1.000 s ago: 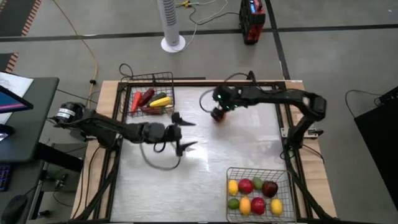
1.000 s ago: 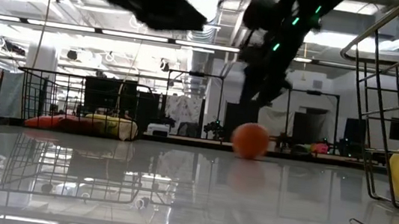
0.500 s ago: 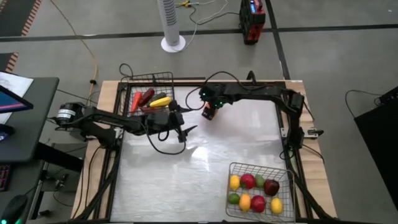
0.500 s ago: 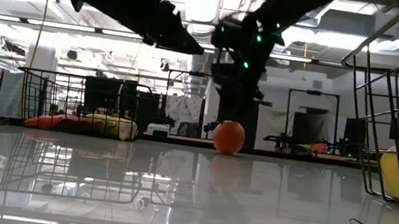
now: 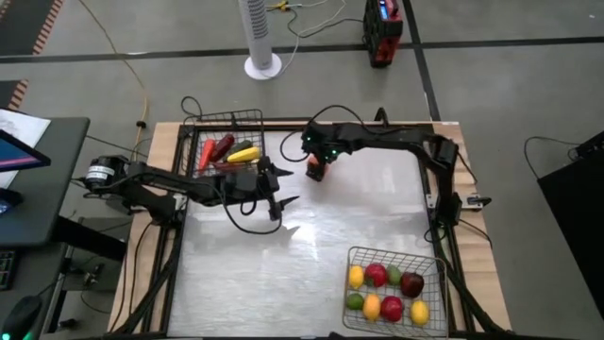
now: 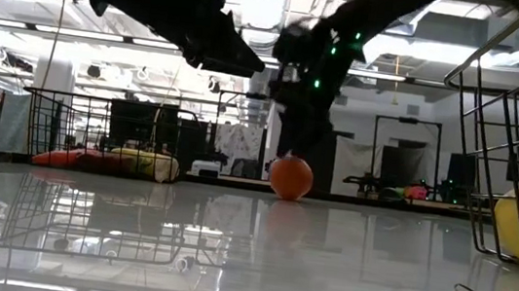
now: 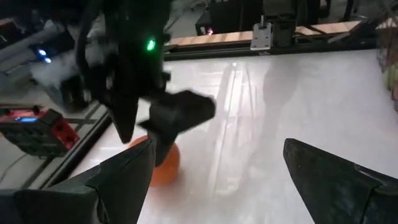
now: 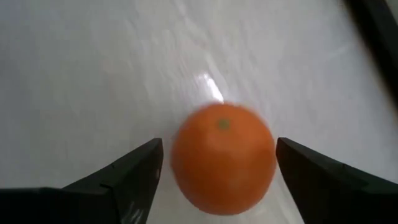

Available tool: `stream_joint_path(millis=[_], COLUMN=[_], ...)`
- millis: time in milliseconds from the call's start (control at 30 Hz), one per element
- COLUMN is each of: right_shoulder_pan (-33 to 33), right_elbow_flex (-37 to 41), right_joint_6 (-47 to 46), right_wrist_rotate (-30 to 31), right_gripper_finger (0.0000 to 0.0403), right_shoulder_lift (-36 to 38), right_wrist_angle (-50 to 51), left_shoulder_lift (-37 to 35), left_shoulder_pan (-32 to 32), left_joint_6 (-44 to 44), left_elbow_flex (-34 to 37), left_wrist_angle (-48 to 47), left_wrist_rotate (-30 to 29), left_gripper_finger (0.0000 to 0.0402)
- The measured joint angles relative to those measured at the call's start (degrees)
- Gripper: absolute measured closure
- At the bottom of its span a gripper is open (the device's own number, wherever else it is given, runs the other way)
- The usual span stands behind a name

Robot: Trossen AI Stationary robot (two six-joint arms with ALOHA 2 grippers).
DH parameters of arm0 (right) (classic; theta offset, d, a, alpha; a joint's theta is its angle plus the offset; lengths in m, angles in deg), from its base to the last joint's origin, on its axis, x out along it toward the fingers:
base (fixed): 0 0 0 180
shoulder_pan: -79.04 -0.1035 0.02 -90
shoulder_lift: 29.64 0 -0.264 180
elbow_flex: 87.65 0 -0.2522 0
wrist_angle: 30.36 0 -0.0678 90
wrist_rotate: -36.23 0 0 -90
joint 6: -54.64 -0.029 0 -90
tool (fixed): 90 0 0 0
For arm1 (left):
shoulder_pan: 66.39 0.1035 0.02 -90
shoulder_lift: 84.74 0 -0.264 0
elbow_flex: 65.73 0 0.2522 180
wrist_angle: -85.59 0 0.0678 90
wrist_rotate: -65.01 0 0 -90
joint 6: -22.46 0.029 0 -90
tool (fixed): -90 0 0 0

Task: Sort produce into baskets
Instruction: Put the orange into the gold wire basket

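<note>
Two tools — right tool above orange

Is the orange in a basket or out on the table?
Out: the orange sits on the bare table, just below the open right gripper's fingers.

The table has a glossy, mirror-smooth white top edged in pale wood, the orange ball looks smooth matt plastic, and the baskets are thin dark wire.
</note>
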Motion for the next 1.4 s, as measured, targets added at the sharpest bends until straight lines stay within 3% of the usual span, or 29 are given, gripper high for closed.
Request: stream_joint_path(millis=[200, 533, 733, 900, 1100, 1267, 1400], right_shoulder_pan=[0.24, -0.85, -0.99, -2.94, -10.93, -23.31, -34.14], right_elbow_flex=[0.03, -0.17, -0.03, -0.04, -0.08, 0.38, 2.55], right_joint_6=[0.12, 0.57, 0.54, -0.02, -4.17, -12.62, -24.83], right_wrist_rotate=[0.04, -0.07, -0.86, -3.65, -20.66, -23.61, -23.59], right_gripper_finger=[0.0008, 0.0031, 0.0038, 0.0039, 0.0039, 0.0039, 0.0039], right_shoulder_lift=[-3.81, -6.77, -2.27, 4.19, 13.64, 19.53, 22.33], right_wrist_angle=[0.10, -0.75, 0.33, 7.64, 19.38, 25.43, 28.12], left_shoulder_lift=[0.00, -0.02, -0.02, -0.02, -0.02, -0.02, -0.02], left_shoulder_pan=[-2.57, -3.14, -3.14, -3.16, -3.16, -3.20, -3.31], left_joint_6=[-0.04, 0.45, 0.81, 0.89, -0.20, -1.50, -2.00], left_elbow_flex=[0.00, 0.00, 0.00, 0.00, 0.00, -0.01, -0.02], left_wrist_angle=[-1.19, -1.24, -1.10, -1.16, -1.91, -3.42, -4.01], left_wrist_rotate=[-0.07, -0.47, -0.58, -0.60, 0.94, 1.39, 1.45], left_gripper_finger=[0.0056, 0.0056, 0.0056, 0.0056, 0.0056, 0.0056, 0.0056])
